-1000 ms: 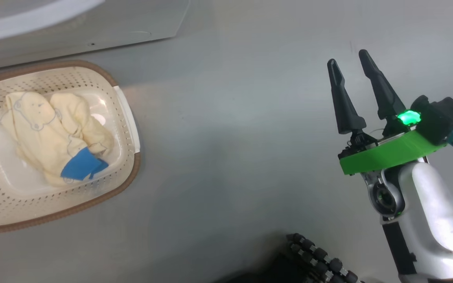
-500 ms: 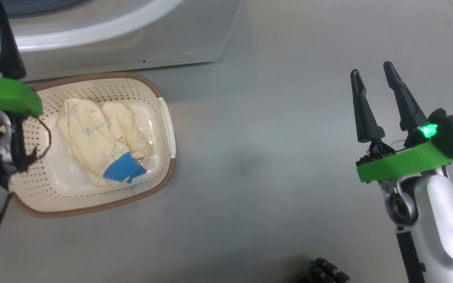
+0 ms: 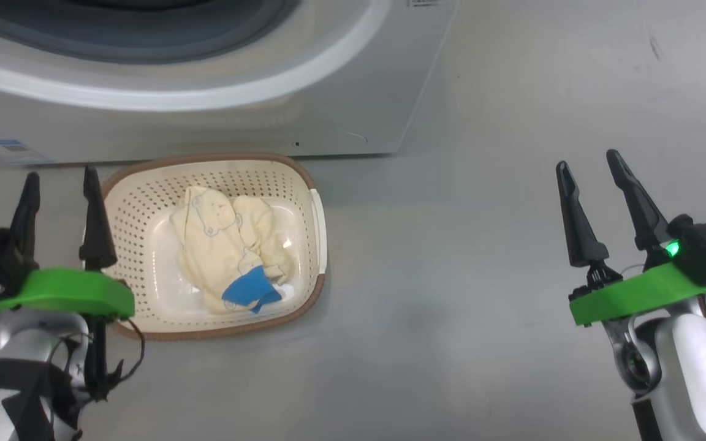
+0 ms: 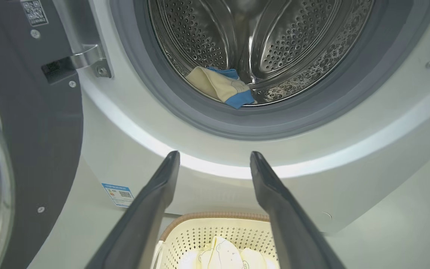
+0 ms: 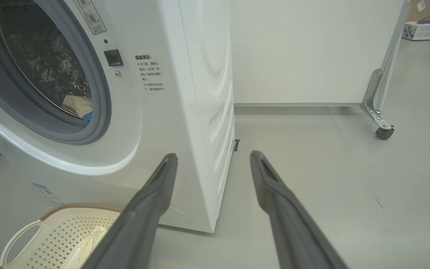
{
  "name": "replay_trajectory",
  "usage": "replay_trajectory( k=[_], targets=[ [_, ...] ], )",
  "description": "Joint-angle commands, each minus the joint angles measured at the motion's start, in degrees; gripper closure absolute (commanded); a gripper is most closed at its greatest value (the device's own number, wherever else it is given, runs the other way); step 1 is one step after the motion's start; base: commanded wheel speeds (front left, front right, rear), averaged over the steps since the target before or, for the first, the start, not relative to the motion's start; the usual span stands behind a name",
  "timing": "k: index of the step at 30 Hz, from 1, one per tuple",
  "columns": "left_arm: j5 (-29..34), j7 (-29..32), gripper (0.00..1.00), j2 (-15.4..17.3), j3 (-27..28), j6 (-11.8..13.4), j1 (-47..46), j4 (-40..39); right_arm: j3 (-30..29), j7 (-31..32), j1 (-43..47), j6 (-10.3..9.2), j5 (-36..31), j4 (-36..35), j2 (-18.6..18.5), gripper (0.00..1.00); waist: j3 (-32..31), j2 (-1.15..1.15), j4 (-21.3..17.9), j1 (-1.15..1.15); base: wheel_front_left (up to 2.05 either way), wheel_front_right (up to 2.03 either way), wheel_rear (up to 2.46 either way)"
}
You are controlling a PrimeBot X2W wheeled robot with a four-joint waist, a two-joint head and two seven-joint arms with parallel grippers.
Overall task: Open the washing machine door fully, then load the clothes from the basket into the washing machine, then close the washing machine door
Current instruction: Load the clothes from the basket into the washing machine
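In the basket (image 3: 218, 177), cream clothes (image 3: 224, 251) (one blue piece).

One washing machine (image 3: 328, 110), one basket (image 3: 138, 214), perhaps four clothes (image 3: 218, 245), left gripper (image 3: 61, 173) and right gripper (image 3: 586, 158).

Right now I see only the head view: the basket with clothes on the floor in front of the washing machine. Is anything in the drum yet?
Observer: Yes. The left wrist view shows one cream garment with blue trim lying at the front lip of the drum.
Operator: Is the door clear of the opening?
Observer: The washing machine door is swung wide at that view's left, off the opening.
Operator: What stands beyond the machine's side?
Observer: In the right wrist view, a white partition on a caster, apart from the washing machine.
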Motion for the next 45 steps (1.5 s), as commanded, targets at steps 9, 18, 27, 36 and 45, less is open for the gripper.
replay_trajectory(
  k=[9,18,27,36,45],
  targets=[
    [5.0,-0.6,0.00,-4.2,6.3,5.1,9.7,-4.9,-0.8,1.4,6.0,0.25,-1.2,-2.0,-1.4,0.00,-8.5,0.00,4.0,0.01,0.00,0.00,0.00],
    [7.7,-0.6,0.00,-7.0,6.8,3.4,15.9,-5.7,-1.8,3.7,10.9,0.25,-2.0,-4.6,-0.7,0.00,-14.8,0.00,5.3,0.01,0.00,0.00,0.00],
    [6.9,-0.6,0.00,-8.0,7.1,0.5,18.5,-2.1,-3.5,5.5,14.8,0.25,-2.4,-6.7,0.4,0.00,-20.0,0.00,5.7,0.01,0.00,0.00,0.00],
    [5.5,-0.6,0.00,-8.6,7.6,-0.8,17.3,1.2,-3.2,6.9,16.7,0.25,-2.8,-8.1,0.7,0.00,-22.1,0.00,5.3,0.01,0.00,0.00,0.00],
    [5.6,-0.6,0.00,-8.8,8.3,-1.4,15.3,3.1,-3.3,7.5,17.0,0.25,-3.1,-9.1,0.9,0.00,-22.3,0.00,4.8,0.01,0.00,0.00,0.00]
  ],
)
